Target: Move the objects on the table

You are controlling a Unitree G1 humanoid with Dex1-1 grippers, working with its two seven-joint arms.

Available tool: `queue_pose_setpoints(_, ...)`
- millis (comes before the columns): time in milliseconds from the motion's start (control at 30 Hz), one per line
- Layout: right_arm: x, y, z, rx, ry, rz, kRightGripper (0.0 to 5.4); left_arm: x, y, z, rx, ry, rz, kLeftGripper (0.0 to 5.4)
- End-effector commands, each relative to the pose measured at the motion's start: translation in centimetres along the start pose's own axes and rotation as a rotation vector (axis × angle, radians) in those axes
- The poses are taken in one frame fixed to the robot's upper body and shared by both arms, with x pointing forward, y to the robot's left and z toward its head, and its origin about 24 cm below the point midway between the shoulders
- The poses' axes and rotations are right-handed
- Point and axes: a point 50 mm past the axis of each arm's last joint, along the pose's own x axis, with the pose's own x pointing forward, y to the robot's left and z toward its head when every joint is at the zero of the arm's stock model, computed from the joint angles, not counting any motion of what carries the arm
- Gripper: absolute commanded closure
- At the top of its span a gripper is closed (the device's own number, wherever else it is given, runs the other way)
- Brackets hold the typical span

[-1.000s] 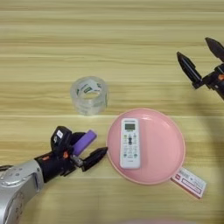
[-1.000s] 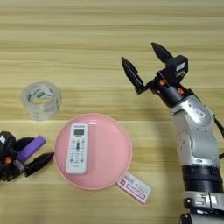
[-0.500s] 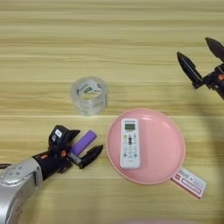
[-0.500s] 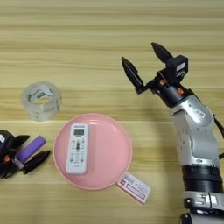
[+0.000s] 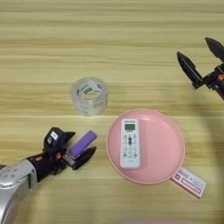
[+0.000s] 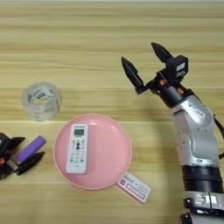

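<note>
We see bare wood-grain counter (image 5: 109, 39) across the far half. Nearer us: one clear tape roll (image 5: 89, 95), one pink plate (image 5: 166, 148) carrying one white remote (image 5: 129, 143), one red-and-white card (image 5: 189, 182). Left hand (image 5: 78, 146) straddles one purple block (image 5: 82, 143), fingers parted, apparently not clamping. Right hand (image 6: 142, 64) hovers wide open, empty.

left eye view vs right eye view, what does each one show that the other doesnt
Only the left eye view shows the left arm's silver forearm. Only the right eye view shows the right arm down to the bottom edge. Both show the left claw around the purple block, the open right claw, the tape roll, and the pink plate holding the remote, with the card beside it.
</note>
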Motion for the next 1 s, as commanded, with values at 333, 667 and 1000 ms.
queue_pose_setpoints(333,0.67,0.15,0.55,0.001,-0.028,0.018,0.00,-1.27,-0.46,-1.55,0.002,0.106,-0.020,2.08)
queue_pose_setpoints(667,0.73,0.21,0.56,0.003,-0.030,0.016,0.00,-1.41,-0.23,-1.73,0.013,0.124,-0.021,2.98)
queue_pose_setpoints(1000,0.71,0.19,0.37,0.005,-0.026,0.014,0.00,-1.18,-0.08,-1.62,0.016,0.120,-0.020,3.99)
